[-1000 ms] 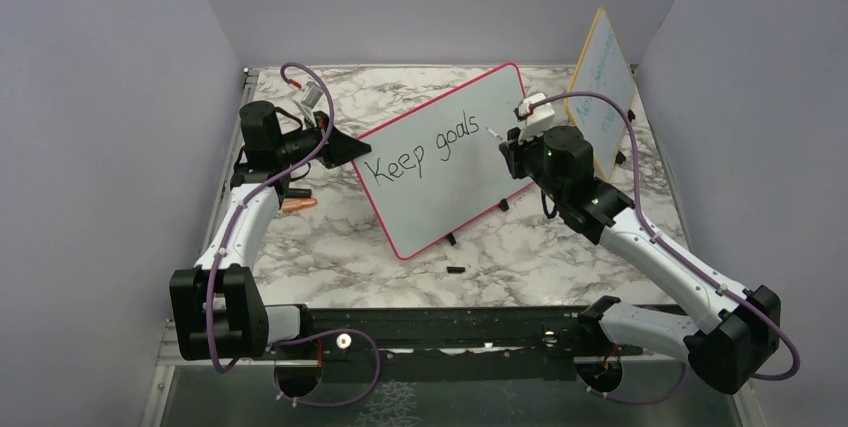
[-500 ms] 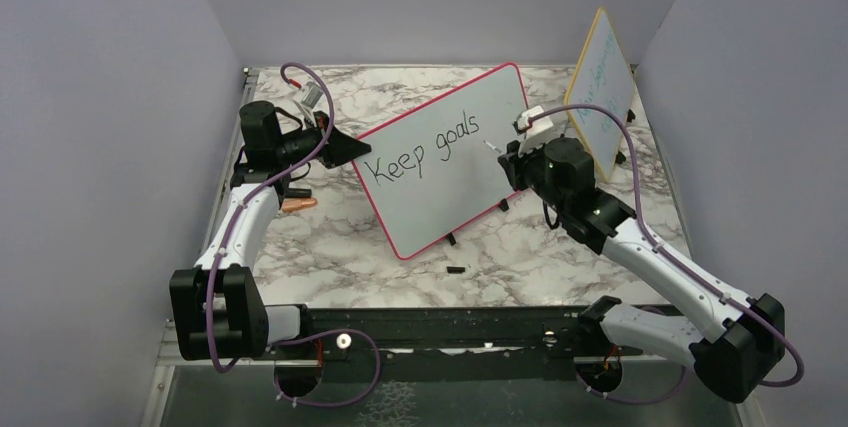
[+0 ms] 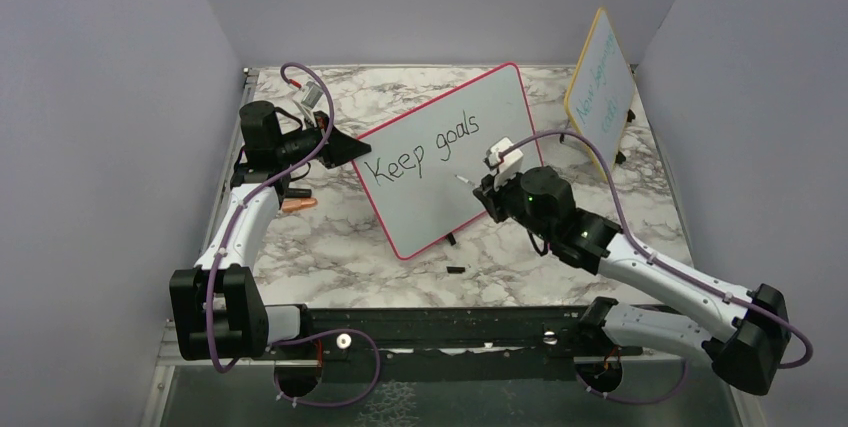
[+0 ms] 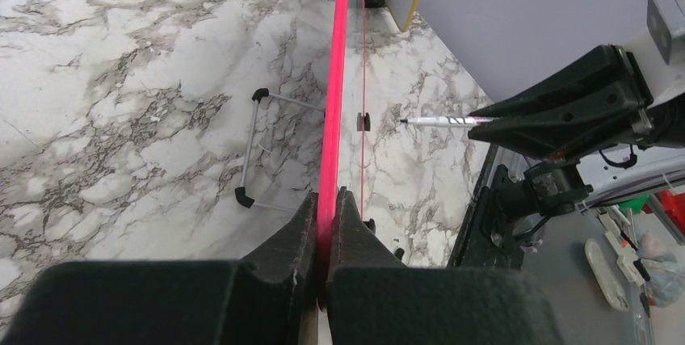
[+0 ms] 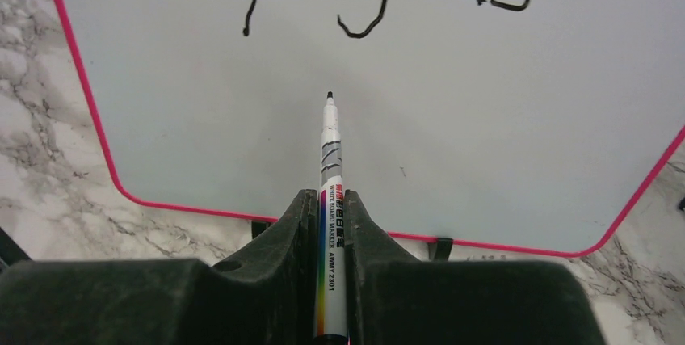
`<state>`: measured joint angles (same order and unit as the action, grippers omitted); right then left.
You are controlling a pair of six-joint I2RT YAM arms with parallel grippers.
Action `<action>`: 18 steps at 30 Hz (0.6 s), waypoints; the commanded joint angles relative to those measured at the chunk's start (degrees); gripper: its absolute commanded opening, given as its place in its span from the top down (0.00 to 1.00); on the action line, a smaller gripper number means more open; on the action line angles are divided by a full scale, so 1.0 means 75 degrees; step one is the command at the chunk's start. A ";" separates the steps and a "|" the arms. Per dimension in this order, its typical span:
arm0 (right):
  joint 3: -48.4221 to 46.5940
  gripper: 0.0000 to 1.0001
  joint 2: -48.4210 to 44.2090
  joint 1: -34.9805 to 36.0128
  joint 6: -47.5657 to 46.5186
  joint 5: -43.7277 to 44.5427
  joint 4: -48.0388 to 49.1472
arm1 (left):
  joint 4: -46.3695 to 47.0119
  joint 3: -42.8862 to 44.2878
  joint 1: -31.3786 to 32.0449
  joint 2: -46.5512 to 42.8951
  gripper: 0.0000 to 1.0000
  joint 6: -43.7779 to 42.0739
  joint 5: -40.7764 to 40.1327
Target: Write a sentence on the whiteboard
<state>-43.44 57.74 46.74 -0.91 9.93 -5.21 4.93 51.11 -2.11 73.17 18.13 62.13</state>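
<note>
a marble-patterned table (image 3: 330, 247) seen from above, with two black and white robot arms reaching in from its near edge. the whiteboard (image 3: 440, 187), white with a thin pink-red frame, stood tilted near the middle of the table, leaning back on small black feet. the left gripper (image 3: 343, 149) had its fingers pressed onto the board's left edge, pinching the pink frame between them. the sentence (image 3: 420, 147) ran in black handwriting across the upper part of the board and read only "keep goals". the right gripper (image 3: 487, 190) pinched a whiteboard marker (image 5: 330, 159) between its closed fingers, the black tip aimed at the bare white area under the words; in the left wrist view the tip appeared to stop just short of the surface. a smaller yellow-framed board (image 3: 600, 82) with teal writing stood at the far right, well apart.
</note>
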 commanded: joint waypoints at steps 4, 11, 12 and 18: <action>0.0186 1.00 0.0041 0.1053 0.0086 0.0910 0.0568 | -0.0552 -0.0204 0.0141 0.0143 1.00 -0.0671 -0.0537; 0.0118 1.00 0.0597 0.2066 0.0081 0.1454 0.1218 | -0.0552 -0.0238 0.0141 0.0119 1.00 -0.0671 -0.0553; 0.0082 1.00 0.0708 0.2175 0.0065 0.1520 0.1307 | -0.0552 -0.0237 0.0141 0.0127 1.00 -0.0671 -0.0551; -0.0136 1.00 0.1255 0.2546 -0.0036 0.1692 0.1668 | -0.0540 -0.0235 0.0149 0.0135 1.00 -0.0660 -0.0552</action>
<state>-42.48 65.36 64.53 -0.91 19.42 2.68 4.89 51.11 -2.11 73.12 18.11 62.11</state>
